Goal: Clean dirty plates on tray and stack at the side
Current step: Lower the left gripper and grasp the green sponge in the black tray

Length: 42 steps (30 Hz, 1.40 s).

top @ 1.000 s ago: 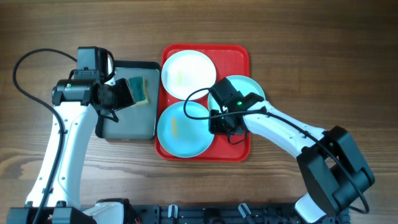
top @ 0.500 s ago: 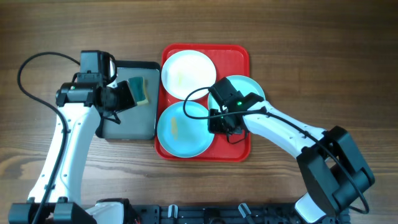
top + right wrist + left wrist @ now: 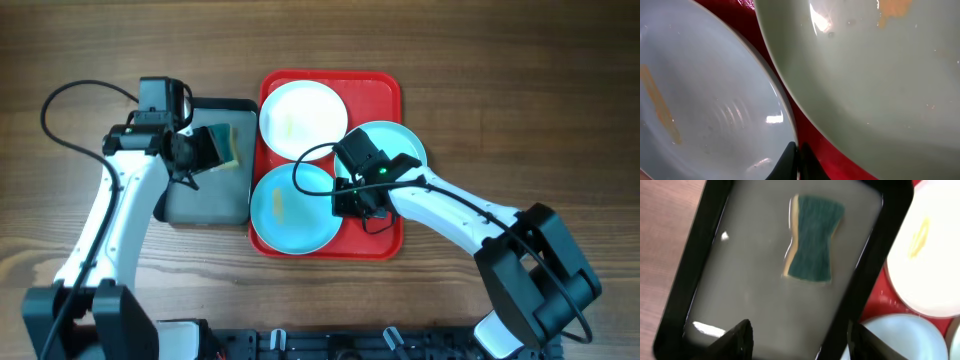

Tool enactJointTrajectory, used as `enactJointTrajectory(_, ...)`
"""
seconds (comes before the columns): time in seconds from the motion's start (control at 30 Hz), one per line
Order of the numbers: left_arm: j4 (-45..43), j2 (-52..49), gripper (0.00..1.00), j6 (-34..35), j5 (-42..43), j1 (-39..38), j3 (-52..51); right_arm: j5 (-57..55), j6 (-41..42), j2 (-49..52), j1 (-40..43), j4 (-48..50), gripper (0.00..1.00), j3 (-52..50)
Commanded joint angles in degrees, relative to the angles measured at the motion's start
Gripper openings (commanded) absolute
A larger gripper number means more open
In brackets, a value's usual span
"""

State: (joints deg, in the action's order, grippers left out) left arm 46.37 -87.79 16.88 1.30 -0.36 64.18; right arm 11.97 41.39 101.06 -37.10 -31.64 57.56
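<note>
The left gripper [image 3: 802, 340] is spread wide, empty, over the dark grey rectangular tray [image 3: 869, 275]; the right gripper [image 3: 797, 160] is closed at the round pale-aqua plastic plate [image 3: 705, 100]'s rim.

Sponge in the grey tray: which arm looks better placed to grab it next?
Left. The left gripper is open over the grey tray, the sponge just ahead of it. The right gripper is low between plates on the red tray, farther away.

The wooden surface [image 3: 520, 90] carries the red tray [image 3: 380, 95] near its middle. The dark grey tray [image 3: 205, 195] lies just beside it, toward the left edge.
</note>
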Motion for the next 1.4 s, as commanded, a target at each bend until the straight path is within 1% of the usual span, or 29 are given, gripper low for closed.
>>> enactJointTrajectory(0.0, -4.33, -3.48, 0.65, -0.15, -0.98, 0.26, -0.46, 0.57, 1.03, 0.85, -0.61, 0.55, 0.04, -0.37)
enactJointTrajectory(0.03, -5.7, -4.37, 0.66, -0.15, -1.01, 0.26, -0.46, 0.57, 1.01, 0.85, -0.61, 0.57, 0.04, -0.37)
enactJointTrajectory(0.23, -12.07, -9.7, 0.65, -0.15, -0.98, 0.2, -0.44, 0.57, 1.01, 0.85, -0.59, 0.57, 0.04, -0.37)
enactJointTrajectory(0.47, -16.74, -15.47, 0.59, -0.15, -0.92, 0.11, -0.44, 0.57, 0.98, 0.85, -0.59, 0.83, 0.04, -0.37)
enactJointTrajectory(0.5, -17.14, -16.04, 0.57, -0.24, -0.72, 0.11, -0.44, 0.57, 1.01, 0.85, -0.59, 0.85, 0.04, -0.37)
enactJointTrajectory(0.53, -17.51, -16.65, 0.54, -1.79, -0.17, 0.09, -0.44, 0.57, 1.01, 0.85, -0.59, 0.94, 0.04, -0.37)
enactJointTrajectory(0.57, -17.59, -16.9, 0.54, -3.23, 0.87, 0.09, -0.44, 0.57, 1.03, 0.85, -0.59, 0.94, 0.05, -0.37)
enactJointTrajectory(0.63, -17.79, -17.03, 0.57, -5.42, 2.29, 0.11, -0.46, 0.57, 1.01, 0.85, -0.59, 0.98, 0.04, -0.37)
enactJointTrajectory(0.7, -17.94, -17.03, 0.57, -7.37, 2.27, 0.11, -0.44, 0.57, 1.01, 0.85, -0.59, 1.05, 0.05, -0.37)
enactJointTrajectory(1.1, -18.23, -17.05, 0.55, -7.5, 2.25, -0.44, -0.85, 0.59, 0.96, 0.85, -0.59, 1.16, 0.04, -0.37)
enactJointTrajectory(1.23, -21.2, -17.05, 0.55, -7.48, 2.19, -0.59, -3.21, 0.59, 0.92, 0.85, -0.59, 1.14, 0.04, -0.37)
enactJointTrajectory(1.27, -21.59, -17.05, 0.54, -7.48, 2.19, -0.59, -3.43, 0.63, 0.74, 0.85, -0.59, 1.16, 0.04, -0.37)
enactJointTrajectory(1.3, -21.79, -17.05, 0.5, -7.45, 2.21, -0.59, -3.43, 0.63, 0.74, 0.85, -0.59, 1.16, 0.04, -0.37)
enactJointTrajectory(1.37, -21.77, -17.05, 0.46, -6.99, 2.23, -0.59, -3.43, 0.79, 0.61, 0.85, -0.59, 1.16, 0.04, -0.37)
